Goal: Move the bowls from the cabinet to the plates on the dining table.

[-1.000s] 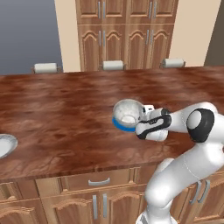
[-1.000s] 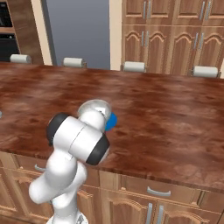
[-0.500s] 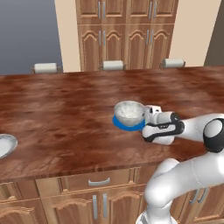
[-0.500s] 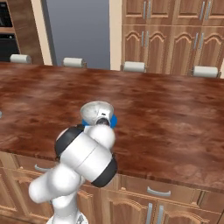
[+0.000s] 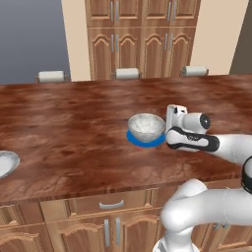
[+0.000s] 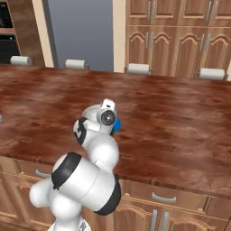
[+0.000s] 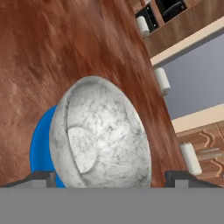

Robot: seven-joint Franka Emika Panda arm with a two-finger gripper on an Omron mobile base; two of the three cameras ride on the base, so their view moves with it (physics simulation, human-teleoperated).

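Standing wide open, the gripper (image 7: pixel 107 177) holds nothing; its fingertips (image 7: pixel 37 177) flank the speckled bowl (image 5: pixel 146 126) without a visible grip. Bowl sits on the blue plate (image 5: pixel 145 140) on the table (image 5: pixel 74 128), white plate (image 5: pixel 6 163) well apart at the left edge, tall cupboards (image 5: pixel 142 37) behind. Arm (image 5: pixel 224 147) reaches in level from the right, hand just beside the bowl.

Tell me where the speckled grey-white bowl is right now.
In the left base view, the speckled bowl sits on the blue plate on the dining table, right of centre, just left of the open gripper.
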